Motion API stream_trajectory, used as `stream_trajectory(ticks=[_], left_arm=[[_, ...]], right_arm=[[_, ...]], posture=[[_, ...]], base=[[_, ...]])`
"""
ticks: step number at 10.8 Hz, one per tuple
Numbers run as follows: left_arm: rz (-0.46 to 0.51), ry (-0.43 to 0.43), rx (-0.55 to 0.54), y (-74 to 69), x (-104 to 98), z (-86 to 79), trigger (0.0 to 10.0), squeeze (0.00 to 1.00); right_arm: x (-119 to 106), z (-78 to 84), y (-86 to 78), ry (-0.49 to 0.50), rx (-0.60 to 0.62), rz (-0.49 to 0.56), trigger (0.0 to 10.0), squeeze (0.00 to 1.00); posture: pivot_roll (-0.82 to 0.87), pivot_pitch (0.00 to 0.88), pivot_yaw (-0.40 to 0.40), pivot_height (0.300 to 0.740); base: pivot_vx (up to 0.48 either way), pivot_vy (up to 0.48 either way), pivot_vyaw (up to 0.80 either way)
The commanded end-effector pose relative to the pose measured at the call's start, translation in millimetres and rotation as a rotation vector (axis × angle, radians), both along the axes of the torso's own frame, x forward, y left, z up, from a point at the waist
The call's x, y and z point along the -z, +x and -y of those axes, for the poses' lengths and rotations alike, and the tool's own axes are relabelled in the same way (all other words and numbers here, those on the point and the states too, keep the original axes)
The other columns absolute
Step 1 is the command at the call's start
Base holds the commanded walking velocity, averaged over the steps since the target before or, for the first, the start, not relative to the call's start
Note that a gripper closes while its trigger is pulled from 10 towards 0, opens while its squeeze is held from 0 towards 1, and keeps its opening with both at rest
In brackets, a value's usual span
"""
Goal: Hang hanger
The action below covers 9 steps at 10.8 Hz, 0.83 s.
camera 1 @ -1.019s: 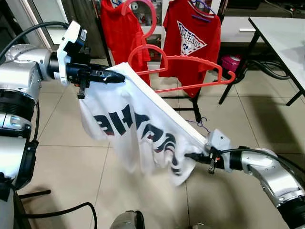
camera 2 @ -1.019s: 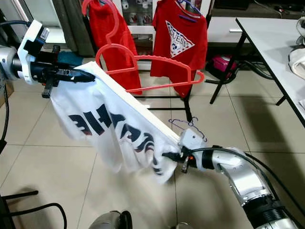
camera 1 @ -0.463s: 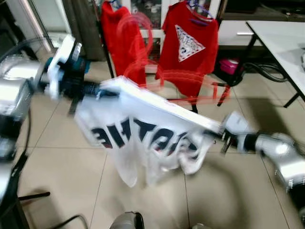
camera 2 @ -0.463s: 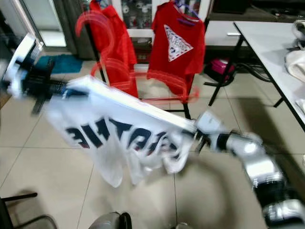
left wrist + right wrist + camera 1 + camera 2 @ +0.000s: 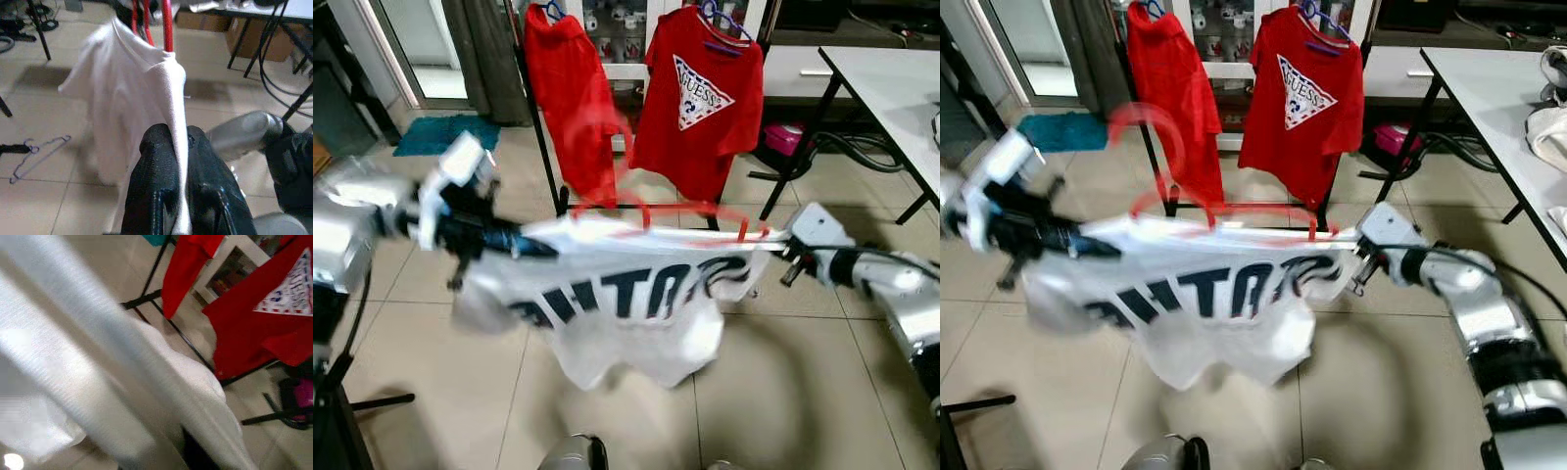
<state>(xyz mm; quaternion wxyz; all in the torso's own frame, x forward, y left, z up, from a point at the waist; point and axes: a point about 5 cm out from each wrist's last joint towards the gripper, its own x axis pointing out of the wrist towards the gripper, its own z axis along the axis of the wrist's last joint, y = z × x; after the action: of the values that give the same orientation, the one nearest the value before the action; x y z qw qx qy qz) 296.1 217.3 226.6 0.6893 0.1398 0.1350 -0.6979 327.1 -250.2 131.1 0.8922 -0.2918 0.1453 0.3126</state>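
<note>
1. The left hand [image 5: 178, 161] is clamped on one shoulder of the white T-shirt [image 5: 626, 294]; in the left wrist view the cloth is pinched between its two black fingers [image 5: 156, 171].
2. The right hand [image 5: 781, 257] is at the shirt's other shoulder. Its fingers are closed on the cloth.
3. A second ago the shirt sloped steeply, left hand high and right hand lower, at about table-top height. Now the right hand has come up and the shirt is stretched almost level between the two, with its dark lettering reading across.
4. The red hanger [image 5: 656, 201] is inside the shirt's neck, with its hook (smeared by motion) rising above the collar. Earlier it stood out to the right above the sloping cloth; now it lies along the shirt's top edge.
5. Behind the shirt stands a black clothes rack [image 5: 536, 117] with two red T-shirts [image 5: 703, 98] on hangers. The rack's floor bar lies just beyond the stretched cloth.
6. To the right is a white desk [image 5: 891, 83] on black legs, with a pink object [image 5: 783, 137] beneath it. A loose wire hanger [image 5: 34, 152] lies on the tiled floor [image 5: 783, 392].
</note>
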Motion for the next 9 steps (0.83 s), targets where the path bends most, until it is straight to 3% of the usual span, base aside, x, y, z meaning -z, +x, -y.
stream_trajectory(ticks=[1, 2, 3, 5, 9], left_arm=[[0.032, 0.052, -0.024, -3.1, -6.4, -12.9, 0.0, 0.00], [0.056, 0.119, -0.080, -5.5, 10.2, -18.2, 0.0, 0.00], [0.069, 0.130, -0.103, -4.2, 13.2, -19.6, 0.0, 0.00], [0.213, 0.227, -0.210, 8.8, 30.1, -19.6, 0.0, 0.00], [0.272, 0.225, -0.232, 37.7, 48.0, 31.1, 0.0, 0.00]], right_arm=[[-2.7, 35.0, -4.4, -0.051, 0.140, -0.008, 0.0, 0.00], [-8.5, 35.1, 1.6, -0.062, 0.129, 0.018, 0.0, 0.00], [-9.6, 34.5, 2.4, -0.062, 0.124, 0.022, 0.0, 0.00], [-16.6, 23.5, 3.8, -0.068, 0.039, 0.046, 0.0, 0.00], [-34.8, -19.9, -10.1, -0.063, -0.210, 0.077, 0.0, 0.00]], posture=[[-0.09, 0.008, 0.040, 0.740], [-0.09, 0.007, 0.037, 0.740], [-0.09, 0.007, 0.037, 0.740], [-0.08, 0.005, 0.037, 0.740], [-0.09, 0.000, 0.047, 0.740]], base=[[0.000, 0.000, 0.00], [0.000, 0.000, 0.00], [0.000, 0.000, 0.00], [0.000, 0.000, 0.00], [0.000, 0.000, 0.00]])
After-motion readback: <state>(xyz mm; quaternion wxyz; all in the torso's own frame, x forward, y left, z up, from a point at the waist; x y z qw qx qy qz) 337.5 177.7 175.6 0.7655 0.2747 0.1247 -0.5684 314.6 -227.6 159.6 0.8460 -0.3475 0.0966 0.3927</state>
